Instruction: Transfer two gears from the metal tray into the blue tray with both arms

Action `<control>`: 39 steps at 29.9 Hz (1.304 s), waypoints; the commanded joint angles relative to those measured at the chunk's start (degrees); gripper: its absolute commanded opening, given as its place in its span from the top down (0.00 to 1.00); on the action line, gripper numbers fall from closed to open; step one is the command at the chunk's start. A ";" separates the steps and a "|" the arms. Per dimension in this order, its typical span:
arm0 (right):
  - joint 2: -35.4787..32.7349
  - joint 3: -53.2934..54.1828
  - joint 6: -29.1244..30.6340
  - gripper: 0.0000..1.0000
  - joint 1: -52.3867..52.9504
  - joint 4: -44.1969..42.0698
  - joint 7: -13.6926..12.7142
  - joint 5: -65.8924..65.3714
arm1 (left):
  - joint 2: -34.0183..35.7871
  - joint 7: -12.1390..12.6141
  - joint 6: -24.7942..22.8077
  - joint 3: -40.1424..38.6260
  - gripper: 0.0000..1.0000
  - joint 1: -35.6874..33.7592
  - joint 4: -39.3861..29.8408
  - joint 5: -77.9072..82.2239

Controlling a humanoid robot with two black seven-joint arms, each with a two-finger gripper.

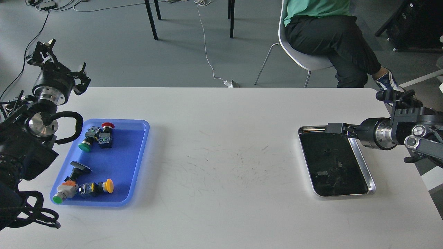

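Note:
The metal tray (346, 194) lies at the right of the white table. One tiny black gear (327, 150) shows on its dark floor. A second gear (334, 169) is faint among the arm's reflections. The blue tray (121, 162) lies at the left and holds only coloured push-button switches. My right gripper (329, 127) reaches in from the right and hovers over the metal tray's far rim. It is seen edge-on, so its fingers cannot be told apart. My left gripper (59, 59) is raised beyond the table's far left corner, behind the blue tray, open and empty.
Several push-button switches (95, 135) lie in the blue tray, in a far cluster and a near cluster (83, 186). A seated person (332, 34) on a white chair is beyond the table's far right edge. Chair legs and cables are on the floor behind.

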 commanded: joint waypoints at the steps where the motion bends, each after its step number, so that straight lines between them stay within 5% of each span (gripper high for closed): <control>1: 1.86 -2.27 0.10 0.07 0.40 -0.58 0.08 -0.07 | 0.61 0.00 0.00 0.00 0.01 0.10 -0.01 -0.08; 18: 9.50 -7.89 0.10 0.14 1.46 -5.85 0.08 0.02 | 1.23 -1.14 0.00 0.00 0.01 0.19 -0.01 -0.08; 37: 11.88 -12.55 2.29 0.52 3.04 -7.34 0.52 0.02 | 1.67 -1.14 0.00 0.00 0.01 0.19 -0.01 -0.08; 39: 11.88 -12.82 2.73 0.62 3.39 -7.26 0.70 0.02 | 1.75 -1.14 0.00 0.00 0.01 0.19 -0.01 -0.08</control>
